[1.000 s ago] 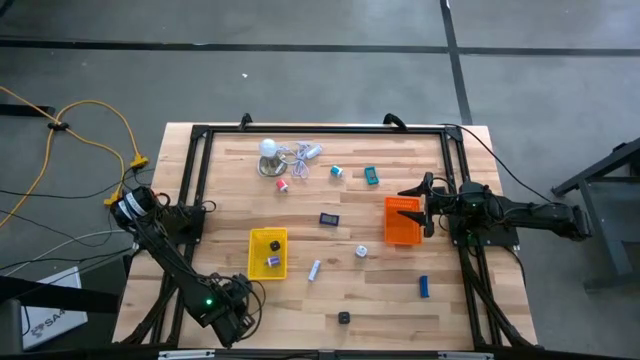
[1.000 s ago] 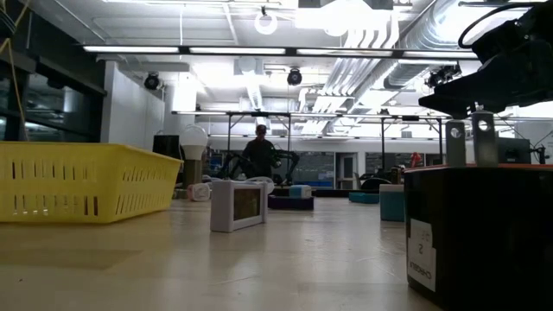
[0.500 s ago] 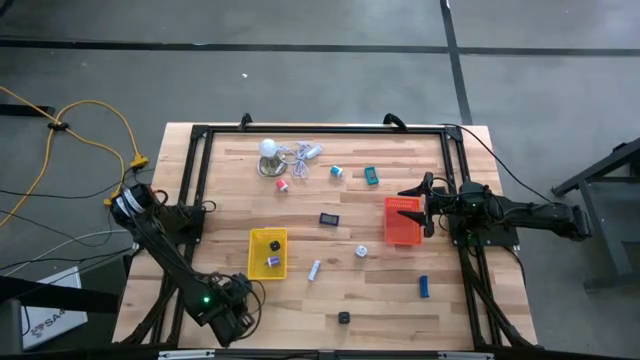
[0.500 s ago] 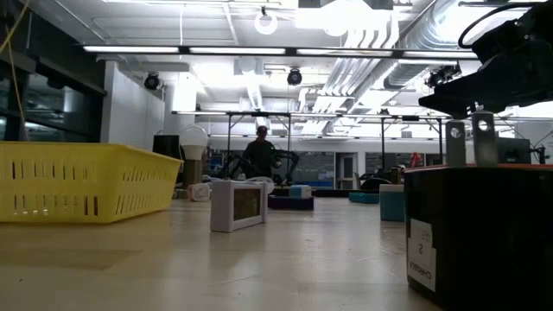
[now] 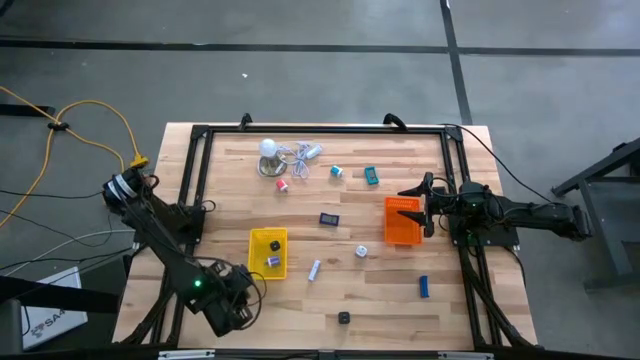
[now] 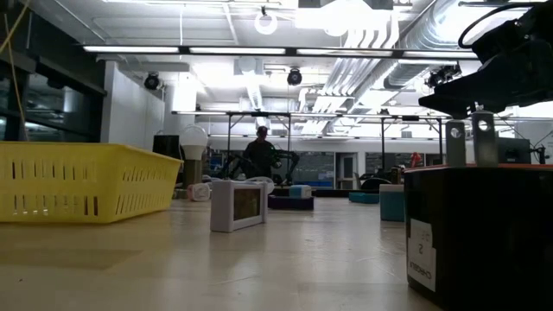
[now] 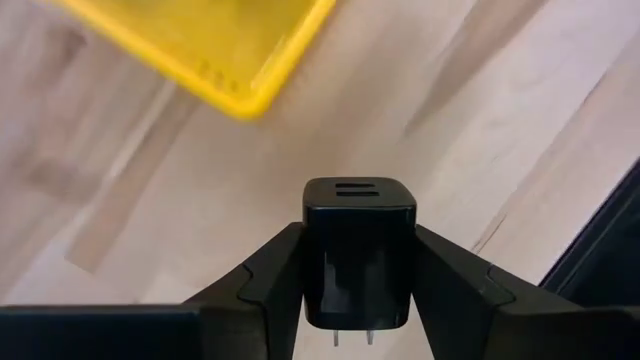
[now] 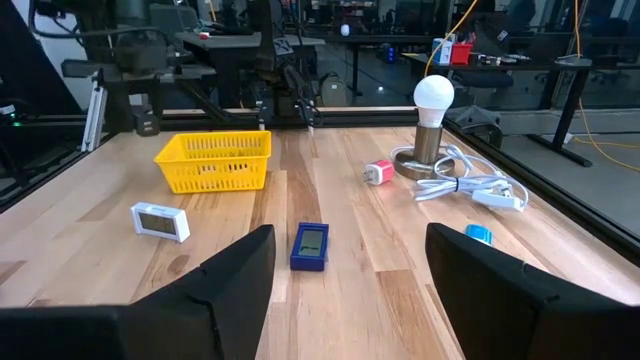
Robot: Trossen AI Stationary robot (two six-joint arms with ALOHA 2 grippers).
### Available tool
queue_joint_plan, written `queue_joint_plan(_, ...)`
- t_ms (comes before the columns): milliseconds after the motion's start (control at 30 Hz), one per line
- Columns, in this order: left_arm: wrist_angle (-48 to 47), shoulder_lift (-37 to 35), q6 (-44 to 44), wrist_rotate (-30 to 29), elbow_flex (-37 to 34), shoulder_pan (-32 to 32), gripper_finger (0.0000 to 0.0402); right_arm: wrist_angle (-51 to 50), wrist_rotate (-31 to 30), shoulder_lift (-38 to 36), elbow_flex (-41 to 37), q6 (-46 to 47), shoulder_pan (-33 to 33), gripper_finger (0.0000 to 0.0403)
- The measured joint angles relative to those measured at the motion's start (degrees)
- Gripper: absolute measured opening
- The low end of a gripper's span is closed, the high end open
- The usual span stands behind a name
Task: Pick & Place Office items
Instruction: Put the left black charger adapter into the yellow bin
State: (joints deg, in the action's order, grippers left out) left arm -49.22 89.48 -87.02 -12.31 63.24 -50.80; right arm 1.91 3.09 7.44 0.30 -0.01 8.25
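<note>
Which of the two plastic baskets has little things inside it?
The yellow rectangular plastic basket, nearer the left arm, holds two small objects. The orange rectangular plastic basket beside the right end effector looks empty.

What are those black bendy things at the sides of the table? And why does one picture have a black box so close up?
Those are two robot arms, each ending in a gripper with two fingers. One picture looks straight down on the wooden table. One sits low on the table, looking across it. Two come from little cameras on the arms' wrists.

The close-up black box is a black charger plug. The left gripper is squeezing it between its fingers, near a corner of the yellow tray. The right gripper waits with its fingers open beside the orange tray.

Small office things are scattered on the table: a blue block, a teal item, a small dark blue gadget and a small black piece. There is also a white bulb lamp with its cord.
</note>
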Motion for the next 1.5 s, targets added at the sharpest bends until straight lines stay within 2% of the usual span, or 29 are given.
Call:
queue_joint_plan(400, -3.08, -5.48, 21.30, 3.15, 0.00, 12.49, 0.0154, 0.00, 0.02, 0.00, 0.02, 0.00, 0.00, 0.0248)
queue_joint_plan(867, -6.61, -6.17, 41.02, 7.54, 0.02, 27.59, 0.0154, 0.00, 0.02, 0.00, -0.01, 0.00, 0.00, 0.0248)
queue_joint_plan(1100, -5.05, -4.48, 54.78, 7.82, 0.02, 28.67, 0.0154, 0.00, 0.02, 0.00, -0.01, 0.00, 0.00, 0.0248)
queue_joint_plan(1500, -2.81, -3.26, 80.91, 9.15, 0.04, 25.53, 0.0154, 0.00, 0.02, 0.00, 0.01, -0.02, 0.00, 0.0248)
